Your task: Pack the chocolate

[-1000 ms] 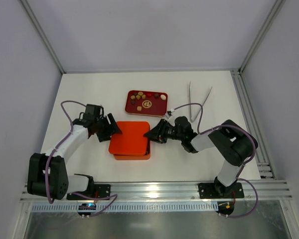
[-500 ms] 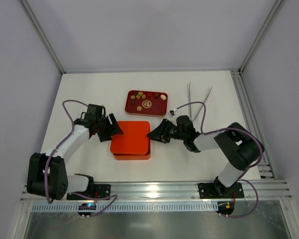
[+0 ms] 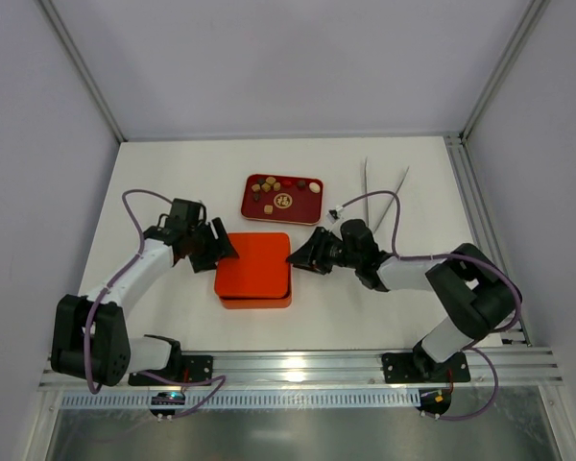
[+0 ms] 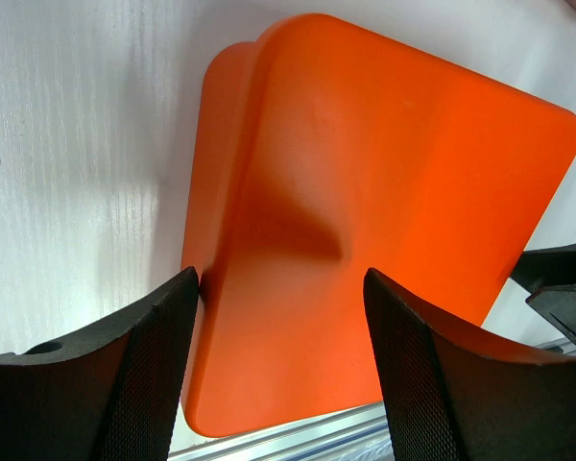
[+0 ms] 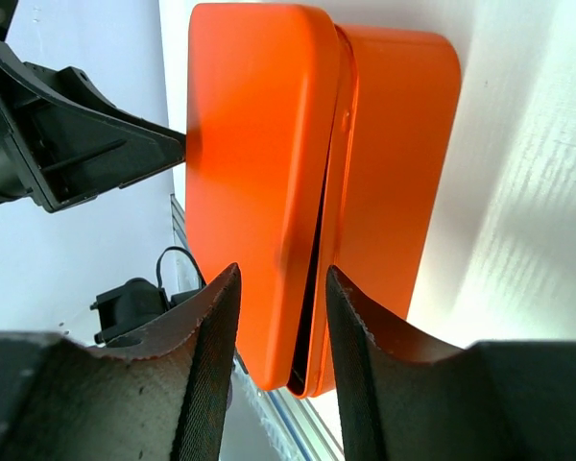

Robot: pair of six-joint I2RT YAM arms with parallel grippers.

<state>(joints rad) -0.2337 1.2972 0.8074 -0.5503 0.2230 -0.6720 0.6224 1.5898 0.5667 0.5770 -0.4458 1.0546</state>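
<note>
Two tools are flanking the lidded orange box [image 3: 254,269]: left tool [image 3: 221,252] gaping wide at nine o'clock, right tool [image 3: 296,259] narrowly parted at three. Chocolate [image 3: 269,185] is waiting at twelve; opening the box probably follows.

Box mid-table, tray behind it, an arm on each side.
I've got the lidded box [image 3: 253,269] in the middle of the table [image 3: 173,173], and the tray [image 3: 305,207] lies just behind it, on the far side, with the chocolate pieces [image 3: 269,184] in it. The tongs [image 3: 379,197] are off to the far right. My left gripper [image 3: 223,252] is at the box's left edge and my right gripper [image 3: 300,257] at its right edge, facing each other.
</note>
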